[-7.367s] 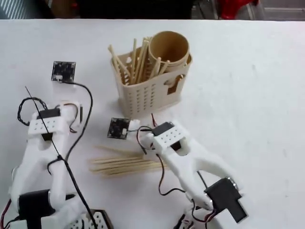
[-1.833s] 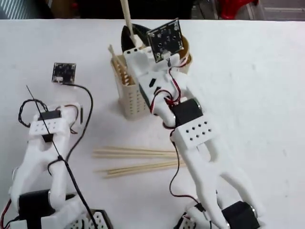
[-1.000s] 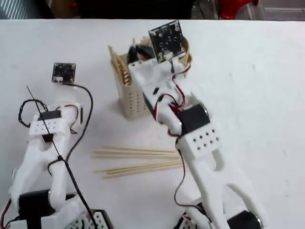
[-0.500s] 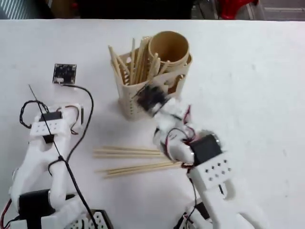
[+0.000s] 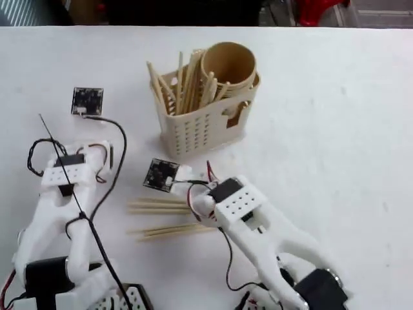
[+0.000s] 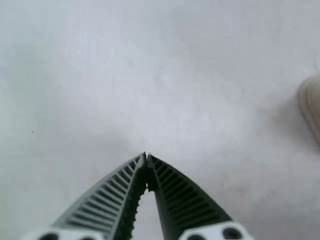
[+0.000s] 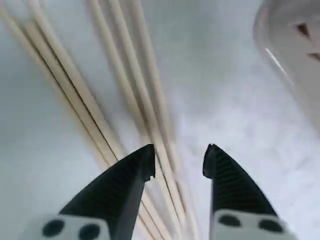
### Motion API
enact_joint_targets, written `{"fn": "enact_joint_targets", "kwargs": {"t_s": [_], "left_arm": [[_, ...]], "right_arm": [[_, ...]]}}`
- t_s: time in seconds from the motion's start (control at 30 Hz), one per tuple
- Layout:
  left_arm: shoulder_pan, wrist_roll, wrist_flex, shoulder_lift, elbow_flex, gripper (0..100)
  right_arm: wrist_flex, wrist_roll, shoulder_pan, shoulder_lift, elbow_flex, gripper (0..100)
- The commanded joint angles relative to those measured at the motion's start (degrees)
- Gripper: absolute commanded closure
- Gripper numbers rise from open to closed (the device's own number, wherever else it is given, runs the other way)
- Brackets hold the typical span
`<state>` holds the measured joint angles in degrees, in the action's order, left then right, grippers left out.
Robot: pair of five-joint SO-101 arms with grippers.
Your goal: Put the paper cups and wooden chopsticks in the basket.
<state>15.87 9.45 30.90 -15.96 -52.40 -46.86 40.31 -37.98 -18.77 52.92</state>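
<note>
Just above loose chopsticks (image 7: 121,75), right hand (image 7: 180,150) parted

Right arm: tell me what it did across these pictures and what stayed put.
The right tool carried a chopstick up over the basket, lowered it in, let go and drew back. It now hangs open above the loose chopsticks on the table. The basket, the paper cup in it and the shut left tool stayed put.
</note>
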Motion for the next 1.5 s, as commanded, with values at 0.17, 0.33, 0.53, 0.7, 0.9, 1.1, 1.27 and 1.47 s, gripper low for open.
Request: {"fn": "enact_joint_targets", "kwargs": {"t_s": [0.17, 0.33, 0.53, 0.7, 0.9, 1.1, 1.27, 1.47], "left_arm": [[-0.31, 0.09, -1.23, -0.31, 0.44, 98], [-0.31, 0.09, -1.23, -0.31, 0.44, 98], [-0.31, 0.09, -1.23, -0.31, 0.44, 98], [-0.31, 0.09, -1.14, -0.31, 0.44, 98], [-0.31, 0.18, -1.14, -0.31, 0.44, 98], [-0.22, 0.18, -1.05, -0.31, 0.44, 98], [-0.22, 0.18, -1.05, -0.31, 0.44, 98], [-0.22, 0.18, -1.14, -0.31, 0.44, 98]], "right_arm": [[6.2, 0.62, 0.57, 9.71, -1.14, 83.1], [6.64, 0.62, 0.57, 9.8, -1.76, 83.0], [6.64, 0.7, 0.48, 10.15, -3.08, 82.7], [6.2, 0.7, 0.57, 10.24, -2.9, 78.3], [1.36, 4.92, 0.48, 10.33, -2.81, 77.9], [1.36, 4.92, 0.57, 10.33, -2.81, 86.6], [1.36, 4.92, 0.66, 10.33, -2.81, 95.4], [0.04, 0.7, 6.37, 7.87, -4.84, 95.8]]}}
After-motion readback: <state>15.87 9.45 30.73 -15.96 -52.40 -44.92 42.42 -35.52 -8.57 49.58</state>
